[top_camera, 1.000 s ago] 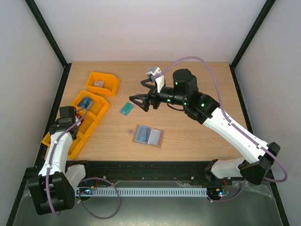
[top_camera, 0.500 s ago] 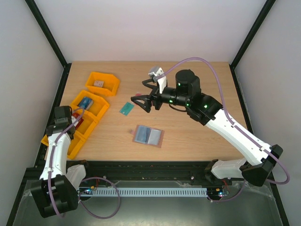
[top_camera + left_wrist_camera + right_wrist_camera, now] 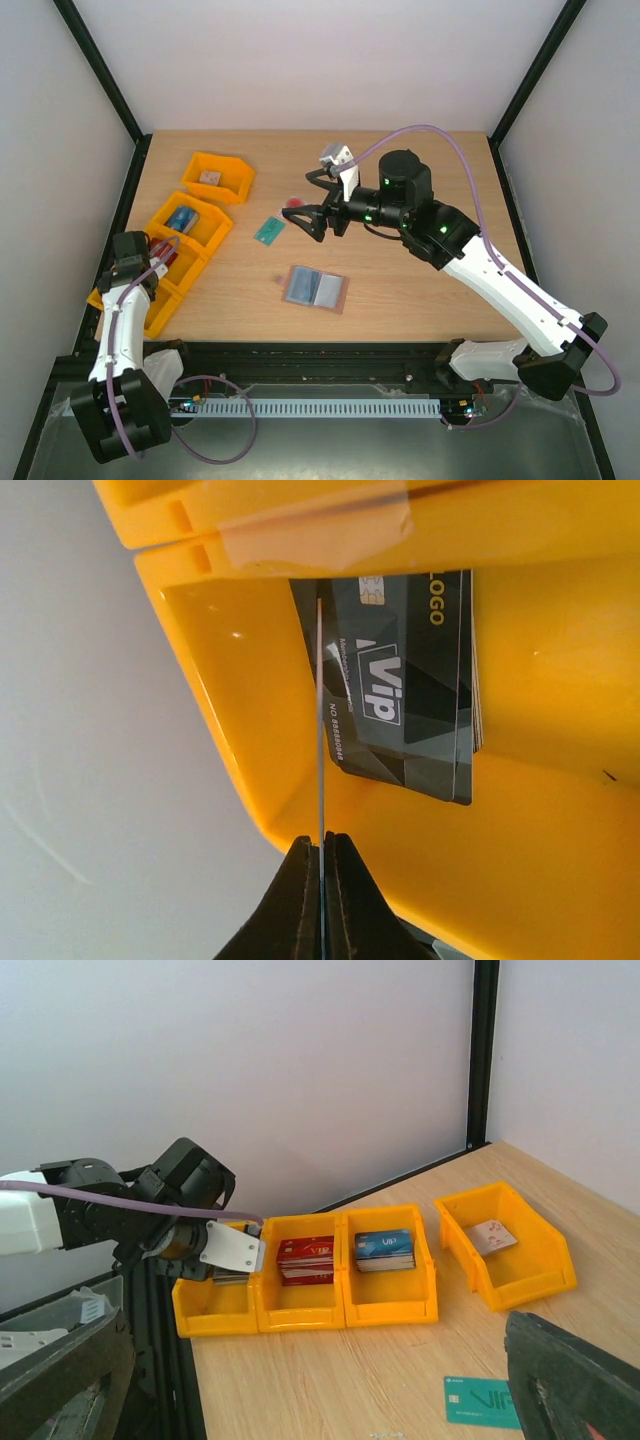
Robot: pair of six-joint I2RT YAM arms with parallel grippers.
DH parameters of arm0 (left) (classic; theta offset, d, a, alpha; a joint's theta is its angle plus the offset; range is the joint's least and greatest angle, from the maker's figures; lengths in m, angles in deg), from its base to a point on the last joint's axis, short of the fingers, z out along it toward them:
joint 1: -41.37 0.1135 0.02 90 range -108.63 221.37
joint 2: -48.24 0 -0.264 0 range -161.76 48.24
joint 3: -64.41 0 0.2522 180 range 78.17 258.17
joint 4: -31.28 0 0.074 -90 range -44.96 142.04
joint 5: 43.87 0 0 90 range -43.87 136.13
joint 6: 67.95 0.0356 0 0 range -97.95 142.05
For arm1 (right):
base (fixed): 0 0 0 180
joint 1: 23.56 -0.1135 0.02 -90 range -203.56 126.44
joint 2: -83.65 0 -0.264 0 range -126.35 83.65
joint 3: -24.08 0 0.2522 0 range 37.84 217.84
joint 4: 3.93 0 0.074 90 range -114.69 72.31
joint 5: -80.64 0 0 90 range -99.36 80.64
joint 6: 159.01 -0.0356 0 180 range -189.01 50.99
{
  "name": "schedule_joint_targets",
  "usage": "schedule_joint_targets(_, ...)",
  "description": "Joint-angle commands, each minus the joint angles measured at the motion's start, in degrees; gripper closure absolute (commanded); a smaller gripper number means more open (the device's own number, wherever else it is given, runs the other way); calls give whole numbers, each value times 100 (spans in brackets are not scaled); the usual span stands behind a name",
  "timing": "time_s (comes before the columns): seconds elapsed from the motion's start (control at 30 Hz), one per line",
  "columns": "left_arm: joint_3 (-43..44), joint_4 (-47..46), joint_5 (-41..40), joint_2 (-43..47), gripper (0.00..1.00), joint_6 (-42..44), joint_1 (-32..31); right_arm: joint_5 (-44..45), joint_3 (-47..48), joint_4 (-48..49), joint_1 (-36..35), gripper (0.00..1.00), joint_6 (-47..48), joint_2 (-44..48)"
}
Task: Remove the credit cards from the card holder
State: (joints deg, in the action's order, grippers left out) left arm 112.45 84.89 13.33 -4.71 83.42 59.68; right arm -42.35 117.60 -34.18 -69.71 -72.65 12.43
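Note:
The card holder point(image 3: 316, 288) lies open and flat on the table, grey-blue inside up, and neither gripper touches it. A teal-green credit card point(image 3: 268, 231) point(image 3: 480, 1403) lies on the wood to its upper left. My right gripper point(image 3: 298, 224) hovers open just right of that card with nothing between its fingers; two dark fingers show in the right wrist view. My left gripper point(image 3: 322, 845) point(image 3: 152, 255) is shut on a thin card point(image 3: 320, 720), seen edge-on, over the nearest orange bin point(image 3: 560, 810), which holds black VIP cards point(image 3: 405, 680).
A row of three joined orange bins point(image 3: 205, 240) point(image 3: 345, 1310) runs along the left edge and holds black, red point(image 3: 305, 1258) and blue point(image 3: 385, 1248) card stacks. A separate orange bin point(image 3: 240, 185) point(image 3: 540, 1260) further back holds a pale card point(image 3: 490, 1235).
My left arm has drawn back toward the near end of the bin row, still gripping its card. My right arm has shifted slightly right, jaws still open.

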Motion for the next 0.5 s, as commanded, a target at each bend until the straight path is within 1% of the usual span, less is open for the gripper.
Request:
schedule_joint_targets(0.0,-162,-370,-100,-102,98,305,181,48,-87,-56,13,1,69,157)
schedule_joint_targets(0.23,-447,-1399,-191,-256,98,646,306,63,-210,-30,14,1,92,254)
schedule_joint_targets(0.37,-459,-1499,-16,-271,98,637,354,108,-297,-13,17,1,92,364)
schedule_joint_targets(0.47,-631,-1598,163,-278,98,731,349,128,-414,24,14,1,83,472)
